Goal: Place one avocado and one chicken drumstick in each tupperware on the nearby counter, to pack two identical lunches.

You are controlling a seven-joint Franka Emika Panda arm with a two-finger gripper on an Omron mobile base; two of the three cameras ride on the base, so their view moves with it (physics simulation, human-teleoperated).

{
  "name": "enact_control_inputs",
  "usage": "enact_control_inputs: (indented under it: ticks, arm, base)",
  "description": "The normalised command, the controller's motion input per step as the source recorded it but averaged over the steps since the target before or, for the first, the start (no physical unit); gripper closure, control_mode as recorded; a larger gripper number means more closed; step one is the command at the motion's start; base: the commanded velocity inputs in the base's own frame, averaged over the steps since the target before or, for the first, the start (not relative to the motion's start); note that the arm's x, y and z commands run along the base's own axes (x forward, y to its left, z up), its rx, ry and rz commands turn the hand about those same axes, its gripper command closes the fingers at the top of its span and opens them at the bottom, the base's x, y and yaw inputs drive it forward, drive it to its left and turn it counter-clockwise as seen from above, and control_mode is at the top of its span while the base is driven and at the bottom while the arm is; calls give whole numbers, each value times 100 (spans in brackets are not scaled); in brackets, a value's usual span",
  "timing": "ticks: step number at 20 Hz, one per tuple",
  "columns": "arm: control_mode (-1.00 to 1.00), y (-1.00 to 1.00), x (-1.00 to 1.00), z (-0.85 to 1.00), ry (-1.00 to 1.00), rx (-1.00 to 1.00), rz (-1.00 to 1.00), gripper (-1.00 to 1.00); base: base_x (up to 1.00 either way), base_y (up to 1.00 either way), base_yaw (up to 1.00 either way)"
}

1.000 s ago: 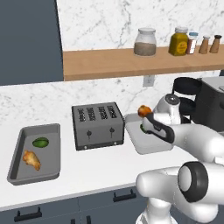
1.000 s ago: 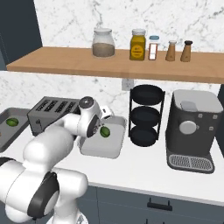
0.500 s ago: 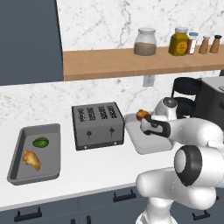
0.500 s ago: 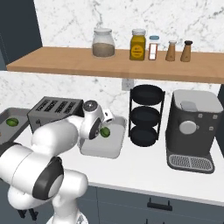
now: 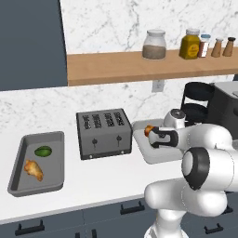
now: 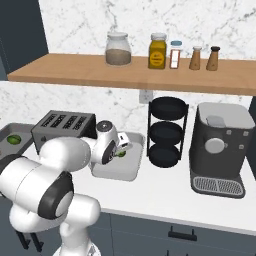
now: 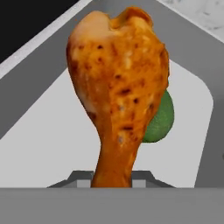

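Nearest the camera on the hand, the fingers [image 7: 112, 177] are clamped tight on the thin bone end of a chicken drumstick [image 7: 119, 83]. Its long axis runs straight out from the fingers, the fat meaty end farthest from them.

Just past that meaty end lies the pale floor of a grey tupperware [image 7: 48, 131]. An avocado [image 7: 159, 118] already rests on that floor, peeking out from behind the drumstick on one side. So the drumstick hangs over the container, pointing into it, with the avocado just beside the line it would drop along. How much air is left between meat and floor cannot be told.

From the left base view the same drumstick [image 5: 149, 130] shows as an orange knob at the hand, over the far-left part of that tupperware [image 5: 158, 155], which sits on the white surface [image 5: 93, 179] just right of the toaster [image 5: 104, 132]. The right base view shows the avocado [image 6: 120, 153] as a green spot under the wrist, inside the container [image 6: 117, 170].

The coming move looks like a short lowering and release. The drumstick should land beside the avocado rather than on it.

Farther off, well to the left past the toaster, a grey tray [image 5: 18, 179] holds a second avocado [image 5: 43, 151] and a second drumstick [image 5: 33, 169], lying apart from each other.
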Motion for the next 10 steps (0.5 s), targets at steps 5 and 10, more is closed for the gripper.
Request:
enact_control_inputs:
  ticks: [5, 10]
  arm:
    - [-100, -4, 0, -17, 13, 0, 0, 100]
    - [-100, -10, 0, -12, 12, 0, 0, 100]
  base:
    - [0, 0, 0]
    - [0, 0, 0]
